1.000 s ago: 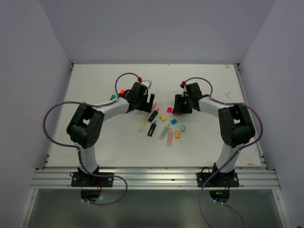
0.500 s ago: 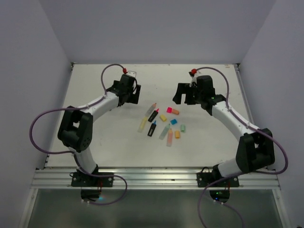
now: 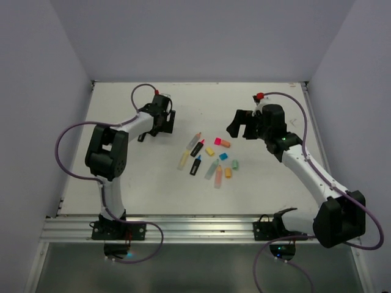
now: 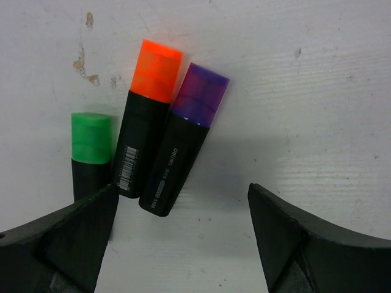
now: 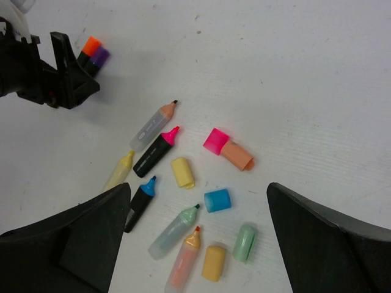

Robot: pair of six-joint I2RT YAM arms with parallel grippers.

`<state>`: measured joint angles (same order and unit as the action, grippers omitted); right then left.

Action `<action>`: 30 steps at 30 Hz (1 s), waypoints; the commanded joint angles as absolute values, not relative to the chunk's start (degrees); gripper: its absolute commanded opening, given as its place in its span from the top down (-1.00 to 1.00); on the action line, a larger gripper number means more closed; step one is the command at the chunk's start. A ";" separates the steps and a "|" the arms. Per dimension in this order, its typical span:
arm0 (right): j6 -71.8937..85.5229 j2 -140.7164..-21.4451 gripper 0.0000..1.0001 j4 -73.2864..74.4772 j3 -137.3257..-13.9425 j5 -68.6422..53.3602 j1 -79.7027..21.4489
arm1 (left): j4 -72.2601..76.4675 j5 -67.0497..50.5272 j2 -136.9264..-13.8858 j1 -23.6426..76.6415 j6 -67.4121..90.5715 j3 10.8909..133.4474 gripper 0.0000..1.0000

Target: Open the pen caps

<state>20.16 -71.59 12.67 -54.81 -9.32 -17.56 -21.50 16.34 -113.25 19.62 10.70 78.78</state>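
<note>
Now my left claw point(image 4: 182, 189) and right claw point(image 5: 197, 186) both gape empty; three capped pens point(image 4: 143, 146) lie on the bench point(image 4: 317, 91) under the left, probably light, slick plastic, best pinched across the purple cap point(image 4: 200, 94).

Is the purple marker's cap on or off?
On: the purple cap sits fitted over the end of its black marker.

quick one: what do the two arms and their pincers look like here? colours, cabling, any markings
Both alike: white links, black joint housings, black bases on an aluminium rail. A purple cable loops along each, ending in a red connector near the wrist. Pincer fingers are matte black and wedge-shaped. No markings legible.
</note>
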 commanded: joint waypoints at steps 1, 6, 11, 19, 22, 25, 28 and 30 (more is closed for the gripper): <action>20.74 -69.87 -0.97 10.72 -54.14 -7.29 -17.31 | -22.68 13.80 -114.17 18.90 10.46 81.04 -0.79; 21.01 -71.10 -0.97 10.46 -53.88 -8.00 -17.31 | -22.85 12.92 -115.05 18.90 10.72 81.30 -0.71; 20.66 -70.93 -0.97 10.63 -53.79 -7.56 -17.32 | -23.55 12.13 -116.54 18.90 10.37 82.79 -0.64; 20.39 -70.49 -0.97 10.63 -53.35 -7.12 -17.32 | -24.87 10.81 -118.39 18.90 10.28 84.46 -0.52; 20.30 -70.40 -0.97 10.63 -53.17 -6.86 -17.31 | -25.40 10.02 -118.65 18.98 10.37 84.46 -0.42; 20.30 -70.31 -0.97 10.63 -53.00 -6.94 -17.31 | -25.14 8.18 -118.30 18.98 10.98 83.68 -0.26; 20.56 -70.49 -0.97 10.46 -53.00 -7.38 -17.40 | -25.05 7.91 -118.04 19.07 11.16 83.06 0.04; 20.57 -70.58 -0.97 10.37 -53.00 -7.56 -17.40 | -24.96 7.21 -117.69 19.07 11.42 82.01 0.21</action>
